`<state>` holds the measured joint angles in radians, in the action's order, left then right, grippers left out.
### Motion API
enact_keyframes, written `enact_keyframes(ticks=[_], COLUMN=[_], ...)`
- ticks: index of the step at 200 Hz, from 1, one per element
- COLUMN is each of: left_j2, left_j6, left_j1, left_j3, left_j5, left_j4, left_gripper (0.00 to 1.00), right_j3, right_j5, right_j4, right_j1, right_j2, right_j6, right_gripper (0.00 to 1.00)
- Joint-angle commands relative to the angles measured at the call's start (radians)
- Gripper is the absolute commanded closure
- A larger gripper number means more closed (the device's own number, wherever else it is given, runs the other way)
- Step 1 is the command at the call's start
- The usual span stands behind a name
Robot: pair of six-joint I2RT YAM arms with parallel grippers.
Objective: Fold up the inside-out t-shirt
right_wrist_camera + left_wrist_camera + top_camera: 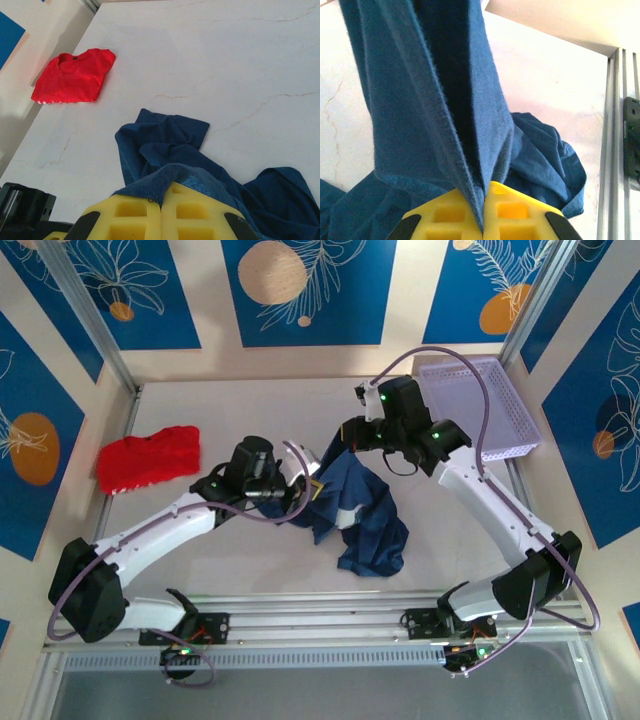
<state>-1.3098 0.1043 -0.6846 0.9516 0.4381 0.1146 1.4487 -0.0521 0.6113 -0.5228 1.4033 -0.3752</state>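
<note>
navy t-shirt [365,515], red garment [148,457], lavender basket [478,410]

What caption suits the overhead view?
A navy t-shirt pinched by left tool and right tool; red garment lies aside.

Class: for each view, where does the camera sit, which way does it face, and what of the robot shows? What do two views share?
Top external: above, behind the bases, looking down at the table; left arm and right arm show.
Left wrist: on the left arm, facing past the left hand, shut on the navy t-shirt.
Right wrist: on the right arm, facing across the table past the right hand, shut on the same shirt.
Shared: top and right wrist both show the red garment.
</note>
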Motion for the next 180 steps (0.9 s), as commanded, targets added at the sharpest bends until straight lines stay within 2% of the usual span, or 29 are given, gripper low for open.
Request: enact_keyframes(ticks=[1,39,47,77,103,116,127,140,154,180], left_j2=[0.026,0.048,0.053,0.063,0.087,0.110,0.133,0.153,0.162,0.158], left_j6=[0.022,-0.027,-0.052,-0.178,-0.288,-0.338,-0.372,-0.394,-0.407,-0.427], left_j1=[0.002,0.002,0.005,0.030,0.076,0.100,0.116,0.131,0.144,0.159], left_j3=[-0.014,-0.033,-0.041,-0.064,-0.088,-0.114,-0.132,-0.145,-0.145,-0.121], left_j5=[0.023,-0.003,-0.014,-0.047,-0.067,-0.065,-0.074,-0.085,-0.100,-0.156], left_j4=[0.031,-0.019,-0.036,-0.071,-0.053,-0.064,-0.070,-0.074,-0.067,-0.035], left_gripper=[1.00,1.00,1.00,1.00,1.00,1.00,1.00,1.00,1.00,1.00], right_j3=[0.040,0.037,0.039,0.065,0.059,0.037,-0.006,-0.074,-0.154,-0.307], right_j5=[-0.007,0.010,0.016,0.086,0.225,0.265,0.278,0.247,0.157,-0.030], right_j4=[-0.012,0.009,0.016,0.061,0.054,0.040,0.024,0.018,0.044,0.068], right_j1=[0.008,0.001,0.003,0.007,0.024,0.038,0.059,0.099,0.136,0.124], right_j2=[0.011,0.036,0.040,0.047,0.003,-0.030,-0.057,-0.077,-0.078,-0.073], right_j6=[-0.017,-0.004,0.002,0.038,0.047,0.038,0.028,0.008,-0.018,-0.050], right_gripper=[1.00,0.97,0.93,0.65,0.54,0.47,0.45,0.45,0.45,0.40])
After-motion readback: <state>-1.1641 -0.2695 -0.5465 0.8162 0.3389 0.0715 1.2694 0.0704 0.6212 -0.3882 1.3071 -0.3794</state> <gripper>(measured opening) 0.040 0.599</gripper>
